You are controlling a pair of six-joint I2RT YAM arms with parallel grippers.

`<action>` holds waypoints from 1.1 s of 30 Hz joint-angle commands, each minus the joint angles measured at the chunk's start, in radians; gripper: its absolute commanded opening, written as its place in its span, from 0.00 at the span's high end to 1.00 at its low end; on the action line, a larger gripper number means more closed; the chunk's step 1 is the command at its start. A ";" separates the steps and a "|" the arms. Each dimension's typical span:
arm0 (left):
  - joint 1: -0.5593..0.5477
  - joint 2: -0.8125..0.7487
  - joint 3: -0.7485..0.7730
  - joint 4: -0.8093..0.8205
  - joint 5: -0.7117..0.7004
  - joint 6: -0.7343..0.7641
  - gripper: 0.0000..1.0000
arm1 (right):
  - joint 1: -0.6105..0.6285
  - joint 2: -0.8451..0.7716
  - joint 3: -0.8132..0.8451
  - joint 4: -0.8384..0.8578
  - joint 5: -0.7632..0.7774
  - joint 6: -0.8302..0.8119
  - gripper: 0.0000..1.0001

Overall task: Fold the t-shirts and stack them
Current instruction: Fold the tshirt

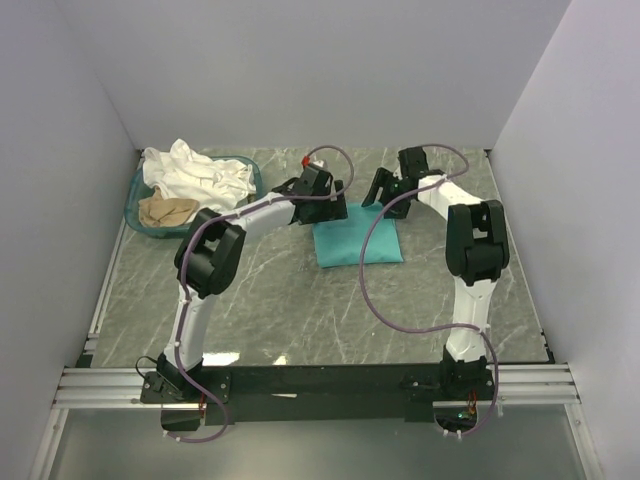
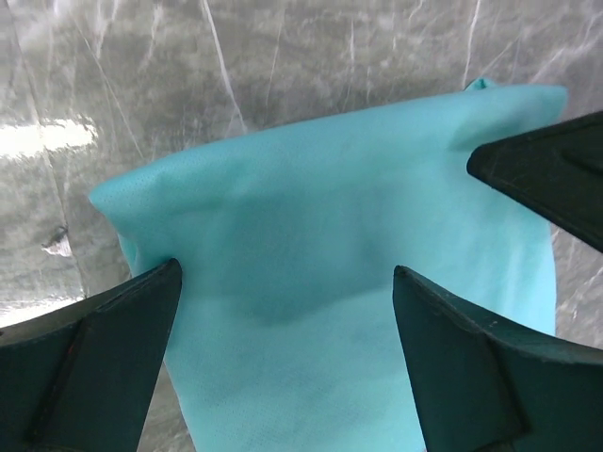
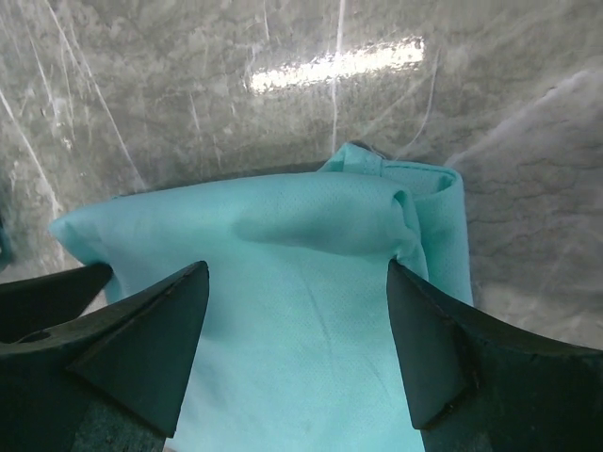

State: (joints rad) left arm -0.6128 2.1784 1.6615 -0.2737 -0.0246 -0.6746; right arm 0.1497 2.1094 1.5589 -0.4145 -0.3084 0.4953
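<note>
The teal-green t-shirt (image 1: 357, 243) lies folded into a small rectangle on the marble table, mid-centre. My left gripper (image 1: 325, 207) is at its far left corner and my right gripper (image 1: 385, 197) at its far right corner. In the left wrist view the left gripper (image 2: 287, 270) is open, its fingers (image 2: 94, 367) straddling the teal cloth (image 2: 330, 217) without pinching it. In the right wrist view the right gripper (image 3: 297, 267) is open over the folded edge (image 3: 311, 226). A white t-shirt (image 1: 195, 170) and a beige one (image 1: 167, 210) lie crumpled in the basket.
The oval teal plastic basket (image 1: 136, 222) stands at the far left by the left wall. White walls enclose the table on three sides. The right gripper's black finger (image 2: 556, 179) shows in the left wrist view, close to the left gripper.
</note>
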 commanded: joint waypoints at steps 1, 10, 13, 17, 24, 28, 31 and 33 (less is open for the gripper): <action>0.001 -0.044 0.057 -0.010 -0.032 -0.003 0.01 | -0.001 -0.089 0.047 -0.055 0.057 -0.058 0.18; -0.031 -0.469 -0.286 0.057 -0.166 -0.032 0.01 | -0.001 -0.348 -0.192 -0.030 0.169 -0.087 0.17; -0.036 -0.598 -0.428 0.048 -0.202 -0.063 0.00 | -0.001 -0.381 -0.275 -0.012 0.173 -0.098 0.17; -0.039 -0.742 -0.603 0.024 -0.230 -0.124 0.01 | 0.001 -0.400 -0.347 0.013 0.170 -0.115 0.17; -0.053 -0.960 -0.839 -0.031 -0.265 -0.242 0.00 | 0.031 -0.364 -0.372 0.066 0.216 -0.156 0.19; -0.056 -1.075 -0.934 -0.091 -0.311 -0.284 0.01 | 0.065 -0.313 -0.332 0.042 0.273 -0.162 0.25; -0.056 -1.140 -0.991 -0.145 -0.353 -0.324 0.01 | 0.085 -0.281 -0.318 0.034 0.343 -0.150 0.26; -0.057 -1.172 -1.014 -0.174 -0.370 -0.342 0.01 | 0.088 -0.272 -0.319 0.037 0.365 -0.135 0.26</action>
State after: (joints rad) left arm -0.6655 1.0515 0.6777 -0.3950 -0.3305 -0.9577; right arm 0.2253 1.8271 1.1995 -0.3939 -0.0299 0.3576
